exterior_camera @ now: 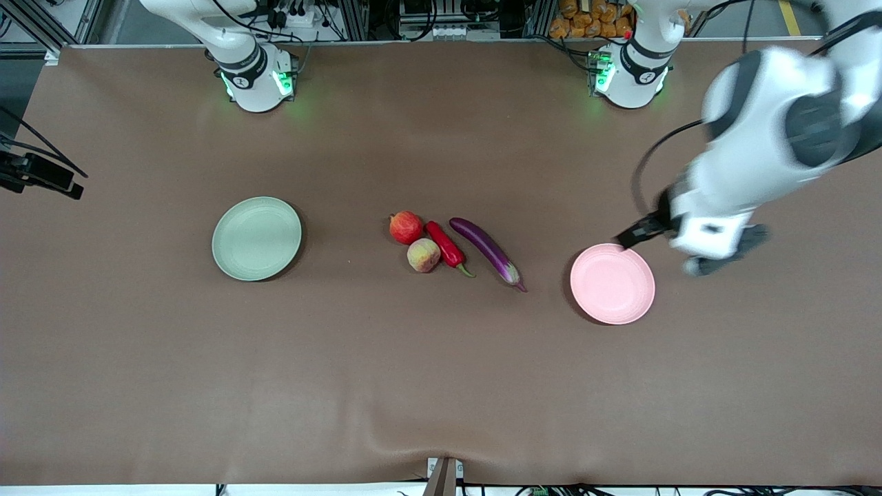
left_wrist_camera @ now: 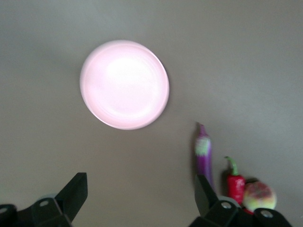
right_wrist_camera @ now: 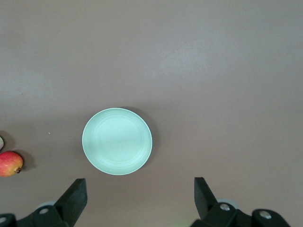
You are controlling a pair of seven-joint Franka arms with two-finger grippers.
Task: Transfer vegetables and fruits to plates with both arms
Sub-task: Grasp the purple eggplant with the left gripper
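The pale green plate [exterior_camera: 256, 238] lies toward the right arm's end of the table and the pink plate [exterior_camera: 612, 283] toward the left arm's end. Between them lie the pomegranate [exterior_camera: 406, 227], peach [exterior_camera: 423, 255], red chili [exterior_camera: 446, 246] and purple eggplant [exterior_camera: 488, 251], close together. My left gripper [exterior_camera: 713, 238] hangs over the table beside the pink plate, open and empty [left_wrist_camera: 140, 198]; its view shows the pink plate [left_wrist_camera: 124, 84], eggplant [left_wrist_camera: 204, 156], chili [left_wrist_camera: 235, 182] and peach [left_wrist_camera: 259, 196]. My right gripper [right_wrist_camera: 140, 198] is open and empty, high over the green plate [right_wrist_camera: 117, 141], with the pomegranate [right_wrist_camera: 9, 164] at the edge; it is partly in the front view.
Brown cloth covers the table [exterior_camera: 441, 386]. The arm bases [exterior_camera: 255, 76] [exterior_camera: 630, 69] stand along the edge farthest from the front camera. My black right gripper juts over the right arm's end.
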